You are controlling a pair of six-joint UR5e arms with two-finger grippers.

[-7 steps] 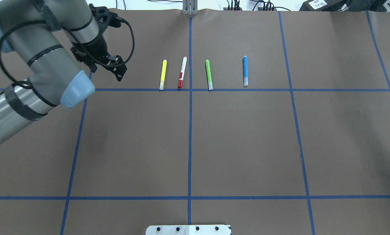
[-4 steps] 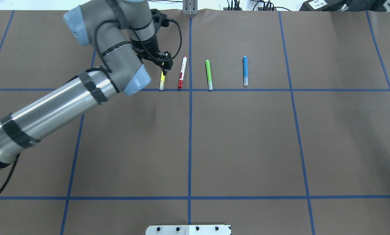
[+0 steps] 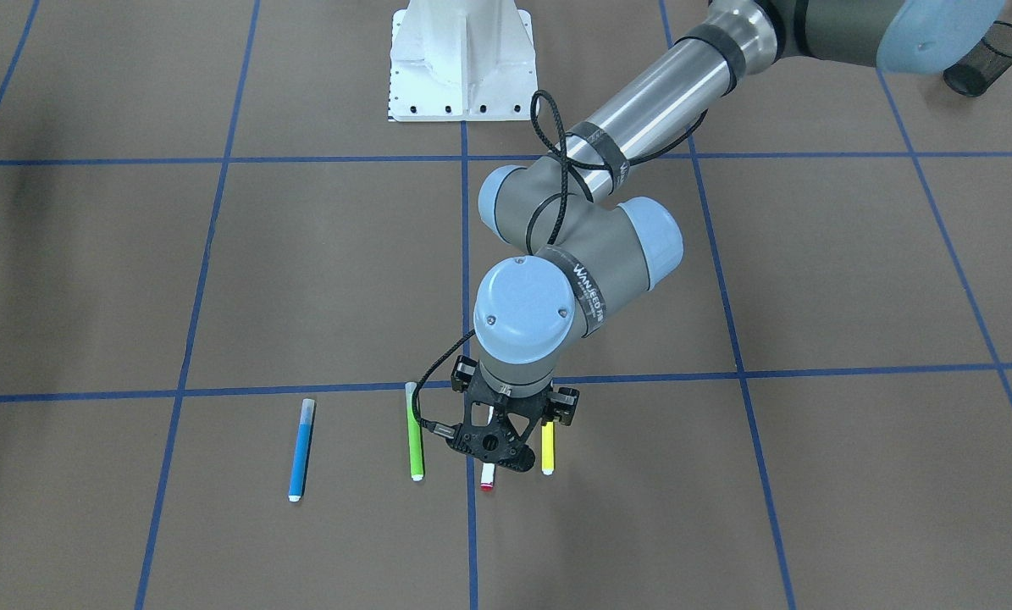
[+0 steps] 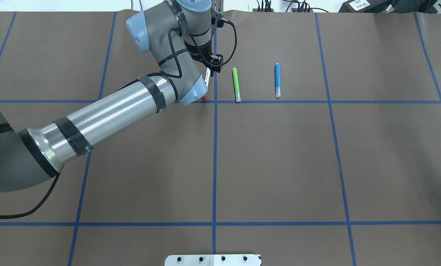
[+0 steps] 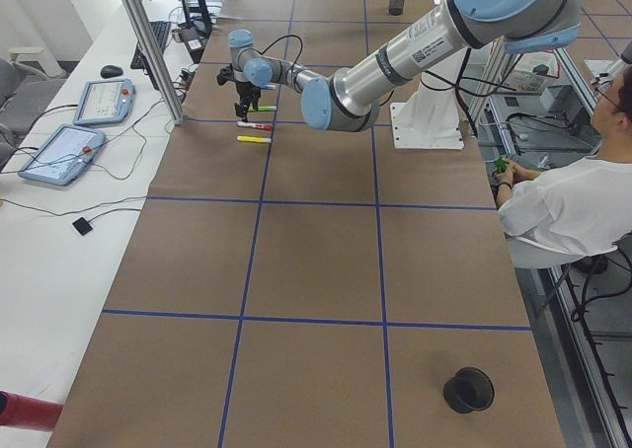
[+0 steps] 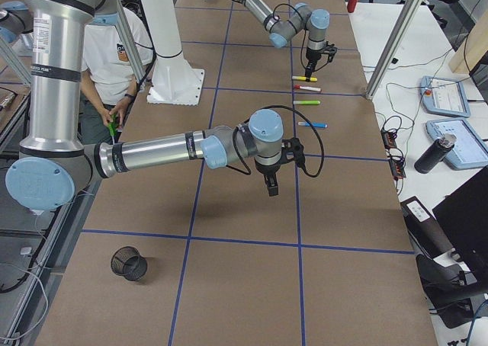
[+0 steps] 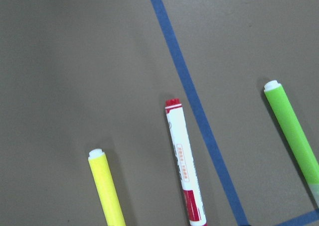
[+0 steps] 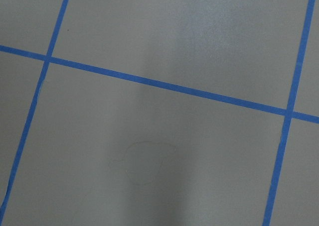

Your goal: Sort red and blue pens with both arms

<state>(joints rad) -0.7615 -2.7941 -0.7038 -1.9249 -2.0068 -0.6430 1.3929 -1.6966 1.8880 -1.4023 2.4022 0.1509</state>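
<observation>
Where left gripper (image 3: 496, 447) hangs, red pen (image 7: 185, 161) lies directly below.

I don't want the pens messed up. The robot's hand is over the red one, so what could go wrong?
The left gripper hangs over the red marker, with the yellow marker close on one side and the green marker on the other. Coming down, a finger might bump a neighbour out of line. The red marker is slim and round, so an off-centre pinch might roll it away.
</observation>
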